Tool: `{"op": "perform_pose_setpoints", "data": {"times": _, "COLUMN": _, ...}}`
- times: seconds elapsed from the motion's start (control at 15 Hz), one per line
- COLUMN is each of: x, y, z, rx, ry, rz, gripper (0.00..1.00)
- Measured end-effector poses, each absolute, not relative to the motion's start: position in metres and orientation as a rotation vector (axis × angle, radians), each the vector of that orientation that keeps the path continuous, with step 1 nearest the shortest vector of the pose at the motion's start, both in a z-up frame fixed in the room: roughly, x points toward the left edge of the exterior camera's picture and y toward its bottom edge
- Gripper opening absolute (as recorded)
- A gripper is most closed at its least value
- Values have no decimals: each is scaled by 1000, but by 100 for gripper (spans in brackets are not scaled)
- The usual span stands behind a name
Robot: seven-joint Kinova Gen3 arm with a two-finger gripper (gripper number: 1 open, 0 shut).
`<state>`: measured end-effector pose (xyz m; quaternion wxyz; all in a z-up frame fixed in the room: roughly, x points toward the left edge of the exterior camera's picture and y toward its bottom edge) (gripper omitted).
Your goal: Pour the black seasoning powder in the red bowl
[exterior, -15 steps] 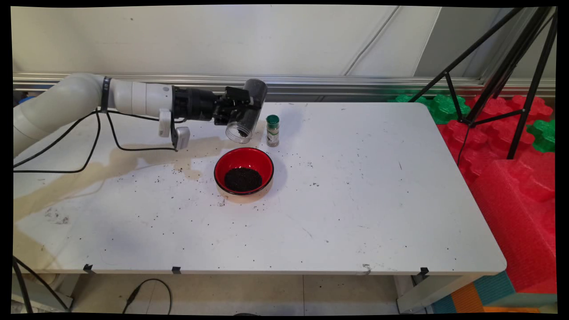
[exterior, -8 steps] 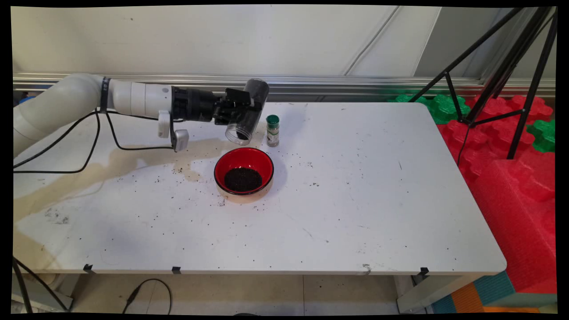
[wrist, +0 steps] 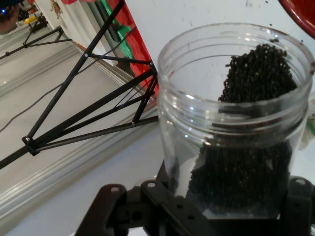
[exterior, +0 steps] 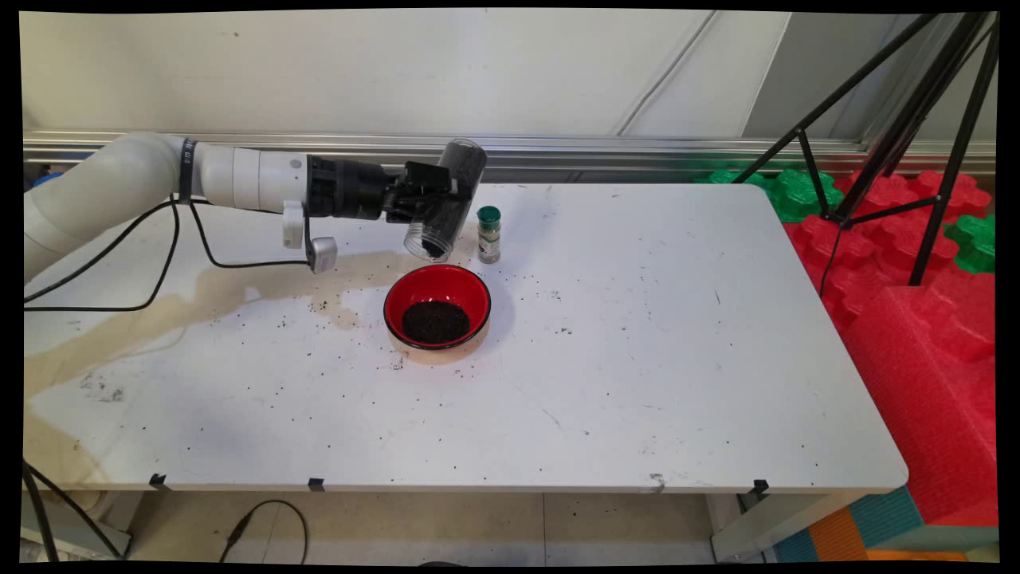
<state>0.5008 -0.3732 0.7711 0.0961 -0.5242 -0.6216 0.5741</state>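
**Tilted jar held over the counter behind the bowl**

A clear jar (exterior: 446,199) is clamped in the gripper (exterior: 434,195), which is reached in from the left by the white arm (exterior: 159,179). The jar is held tilted, with its open mouth lowered toward the near side and its base raised toward the wall. Dark granules (wrist: 246,123) are seen inside the jar in the hand view, heaped along one side up to the threaded mouth. The gripper is closed on the jar's body, with the black linkage seen at both sides of the jar.

A red bowl (exterior: 437,307) is set on the white counter (exterior: 637,359) just in front of and below the jar's mouth; a dark heap of the same granules (exterior: 435,320) lies in its bottom. The jar is held clear of the bowl. A small bottle (exterior: 488,234) with a green cap is stood upright just beside the jar, to its right. Loose dark specks are scattered over the counter around the bowl, and the arm's brownish shadow (exterior: 199,295) is spread across the counter's left part. Black cables (exterior: 183,255) are hung from the arm. A black tripod (exterior: 900,127) and red and green foam blocks (exterior: 916,319) are seen beyond the counter's right edge.
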Motion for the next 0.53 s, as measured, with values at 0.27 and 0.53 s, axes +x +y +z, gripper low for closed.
{"op": "perform_pose_setpoints", "data": {"times": 0.27, "x": 499, "y": -372, "z": 773, "rx": -1576, "ry": -1823, "rz": 1714, "gripper": 0}}
{"op": "perform_pose_setpoints", "data": {"times": 0.53, "x": 497, "y": -371, "z": 774, "rx": -1596, "ry": -1806, "rz": 1725, "gripper": 0}}
